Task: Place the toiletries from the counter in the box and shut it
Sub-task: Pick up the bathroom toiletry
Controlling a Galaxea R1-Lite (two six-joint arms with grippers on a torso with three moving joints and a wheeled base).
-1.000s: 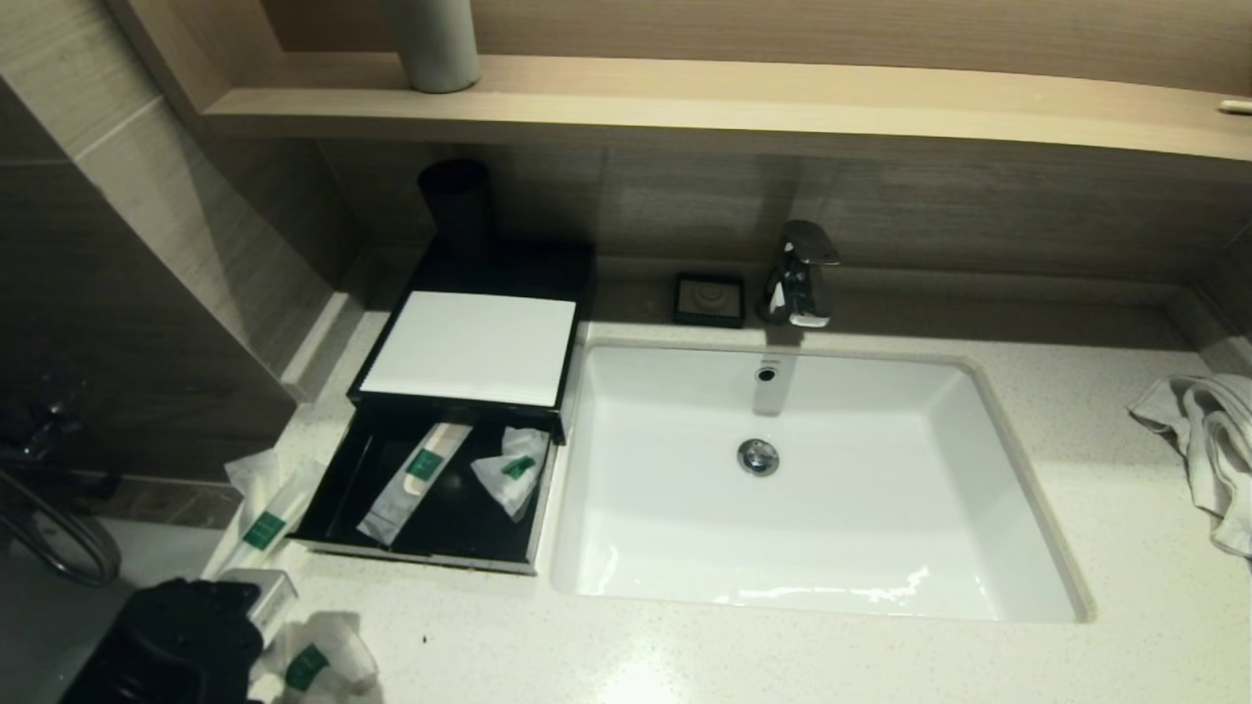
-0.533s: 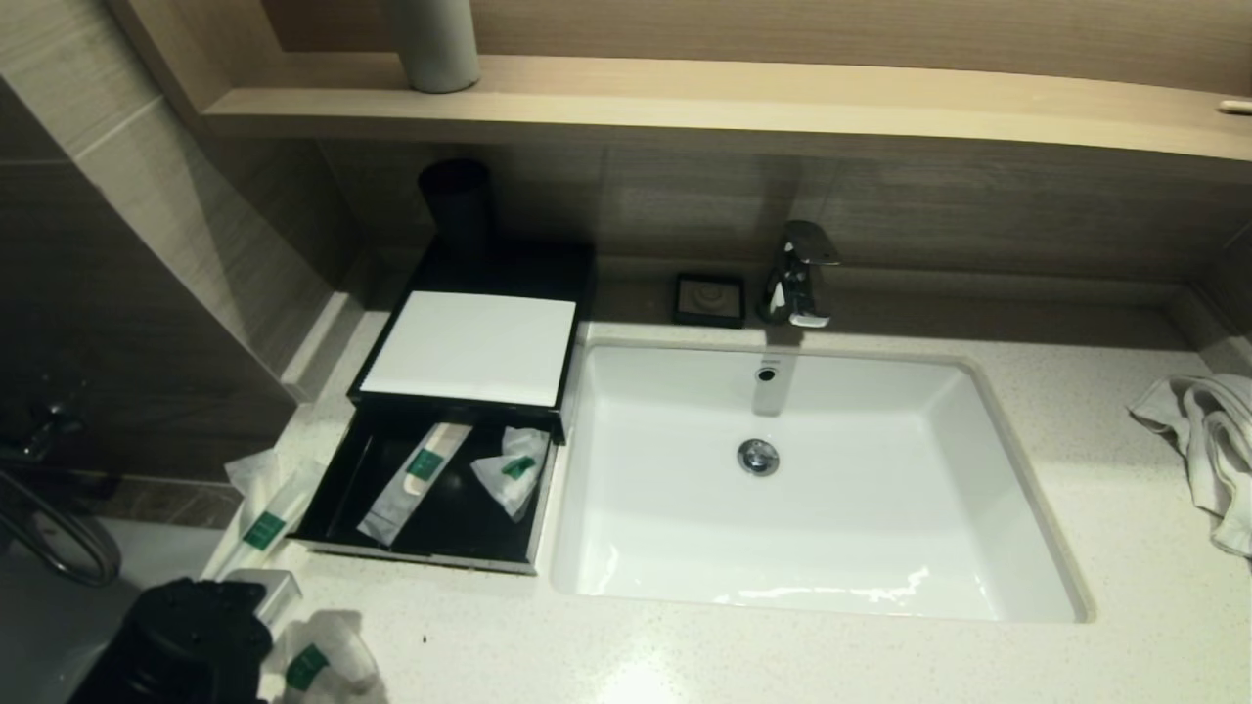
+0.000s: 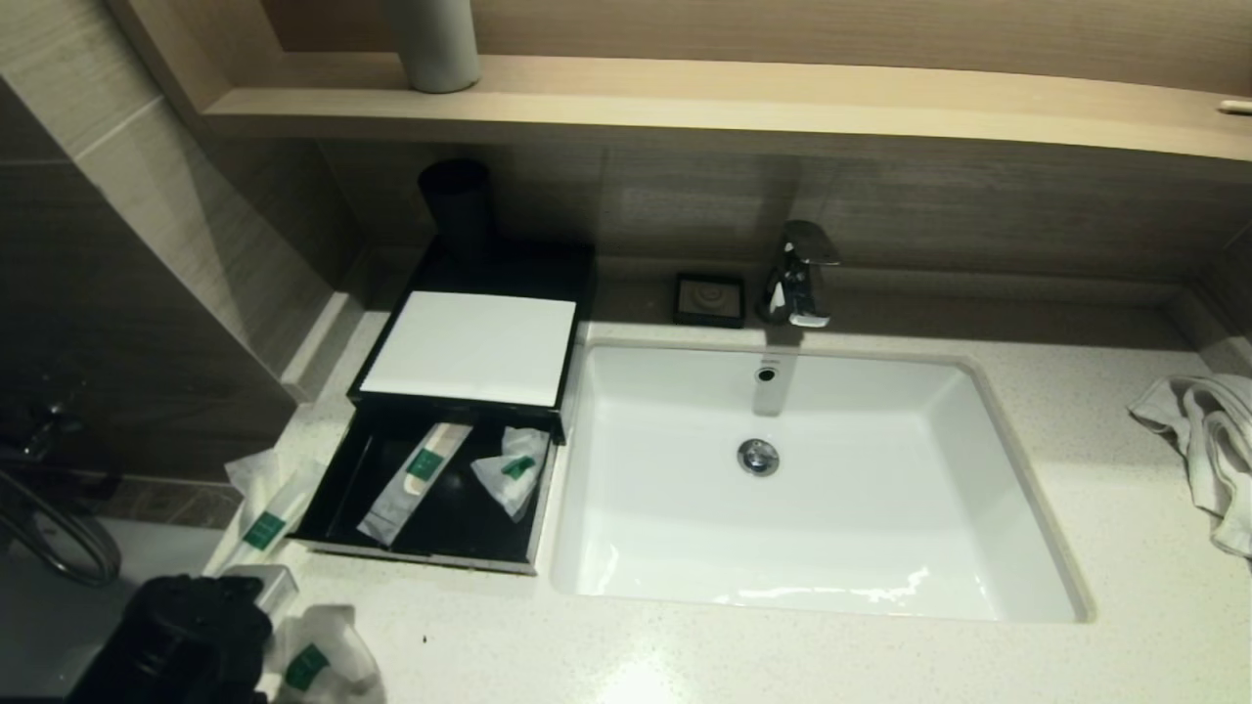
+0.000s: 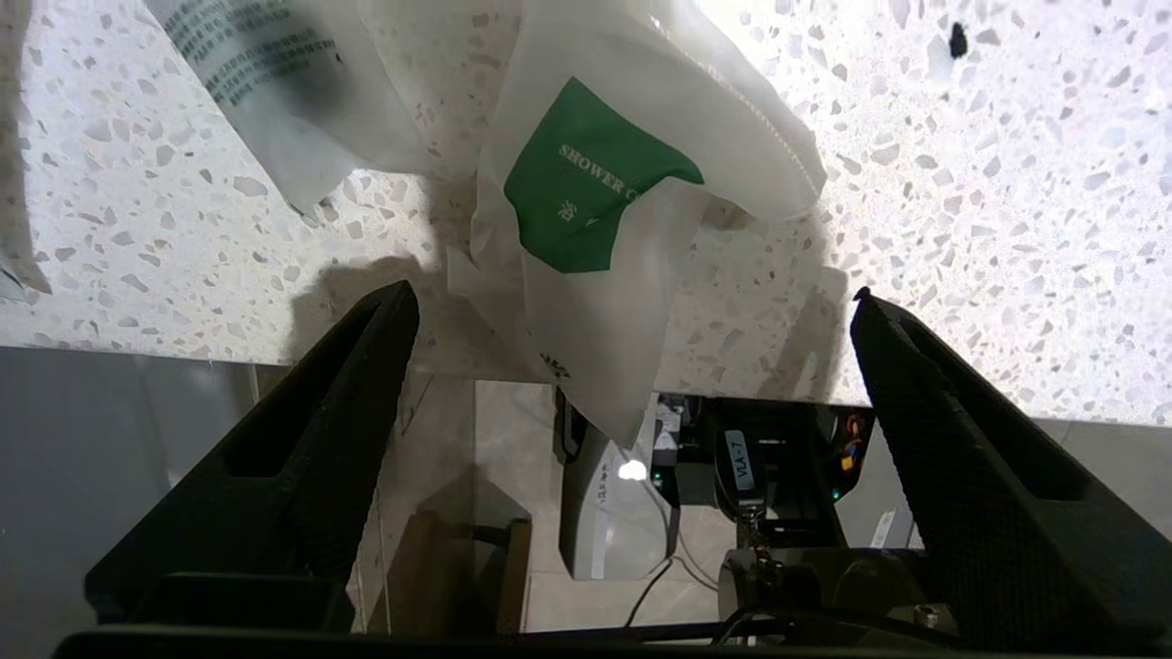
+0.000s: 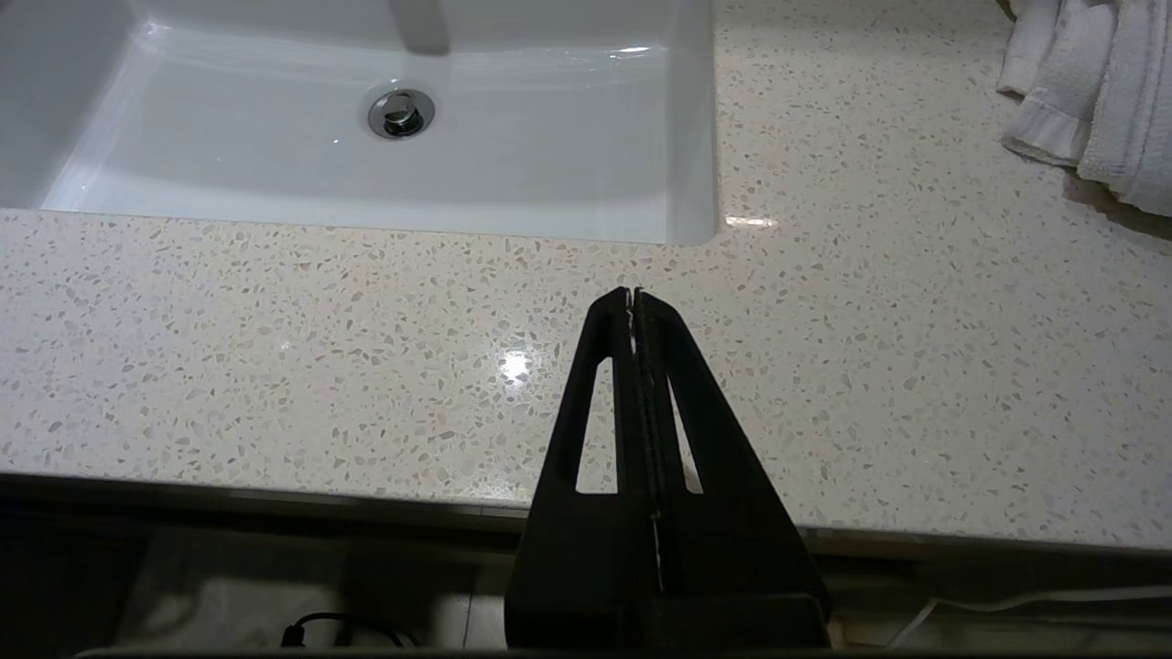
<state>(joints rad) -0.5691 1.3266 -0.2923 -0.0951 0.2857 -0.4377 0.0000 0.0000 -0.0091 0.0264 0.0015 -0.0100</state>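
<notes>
The black box point(image 3: 548, 411) has a white top, and its drawer point(image 3: 323, 533) is pulled out. A long packet point(image 3: 413, 481) and a small packet point(image 3: 514, 469) lie in the drawer. On the counter, a long packet point(image 3: 266, 523) lies left of the box. A shower cap packet point(image 3: 318, 660) with a green label lies at the front edge. My left gripper point(image 3: 186, 636) is low beside it. In the left wrist view the gripper point(image 4: 632, 302) is open, its fingers either side of the shower cap packet point(image 4: 595, 229). My right gripper point(image 5: 634, 293) is shut and empty over the counter's front edge.
A white sink point(image 3: 812, 479) with a tap point(image 3: 797, 274) fills the middle of the counter. A white towel point(image 3: 1203, 440) lies at the far right. A black cup point(image 3: 457, 205) stands behind the box. A soap dish point(image 3: 709, 298) sits by the tap. Another printed packet point(image 4: 275, 82) lies near the shower cap packet.
My left gripper has shifted slightly towards the shower cap packet, whose wrapper has changed shape a little. Nothing else has moved.
</notes>
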